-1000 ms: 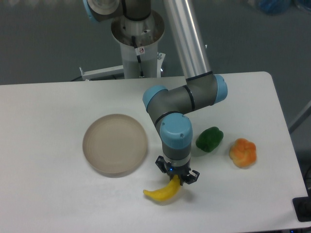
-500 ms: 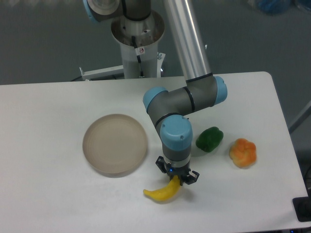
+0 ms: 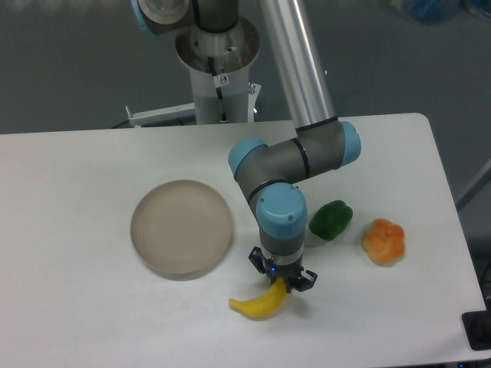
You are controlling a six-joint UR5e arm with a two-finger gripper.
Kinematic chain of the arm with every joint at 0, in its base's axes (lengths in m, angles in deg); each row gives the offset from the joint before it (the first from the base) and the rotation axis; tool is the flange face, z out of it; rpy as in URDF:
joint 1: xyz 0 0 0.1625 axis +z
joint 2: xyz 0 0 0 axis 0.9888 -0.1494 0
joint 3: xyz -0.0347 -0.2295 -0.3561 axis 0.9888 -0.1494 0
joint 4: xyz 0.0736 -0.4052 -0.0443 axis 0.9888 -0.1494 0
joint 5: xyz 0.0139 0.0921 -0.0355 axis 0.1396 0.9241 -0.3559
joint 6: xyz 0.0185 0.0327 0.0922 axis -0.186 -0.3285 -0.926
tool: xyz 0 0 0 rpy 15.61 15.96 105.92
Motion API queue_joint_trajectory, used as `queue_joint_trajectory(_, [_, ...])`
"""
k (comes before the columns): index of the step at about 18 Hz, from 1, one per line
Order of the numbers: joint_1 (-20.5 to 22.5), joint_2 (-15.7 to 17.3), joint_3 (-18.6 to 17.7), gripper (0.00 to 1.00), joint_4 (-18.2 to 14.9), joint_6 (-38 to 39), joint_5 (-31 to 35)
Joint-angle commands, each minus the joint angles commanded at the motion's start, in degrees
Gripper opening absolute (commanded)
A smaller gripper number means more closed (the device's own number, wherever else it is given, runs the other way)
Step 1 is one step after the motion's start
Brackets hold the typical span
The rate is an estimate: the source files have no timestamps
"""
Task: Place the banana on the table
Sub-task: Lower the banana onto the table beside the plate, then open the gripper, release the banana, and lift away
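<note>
Pointing straight down at lower centre of the frame, the gripper [image 3: 281,283] pinches the upper right end of the banana [image 3: 259,303] between its dark fingers. That banana is smooth, bright yellow and curved, its tip reaching left and low over the table [image 3: 77,307], close to or touching the surface; which of the two cannot be told. Up and left of it sits a round beige-grey plate [image 3: 182,227] with a shallow rim and nothing in it. Right of the arm's blue-capped wrist lies a glossy green pepper [image 3: 331,220], and further right a lumpy orange fruit [image 3: 383,241], both resting on the matte white tabletop. A white pedestal [image 3: 219,77] carries the arm at the top of the frame.
</note>
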Motion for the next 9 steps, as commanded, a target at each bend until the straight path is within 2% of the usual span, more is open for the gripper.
queue_joint_trajectory(4, [0.0, 0.1, 0.1, 0.39, 0.0, 0.0, -0.1])
queue_joint_trajectory(5, [0.1, 0.3, 0.2, 0.5, 0.0, 0.0, -0.1])
queue_joint_trajectory(6, [0.1, 0.3, 0.3, 0.56, 0.0, 0.1, 0.0])
queue_joint_trajectory(9, [0.3, 1.0, 0.5, 0.64, 0.0, 0.1, -0.1])
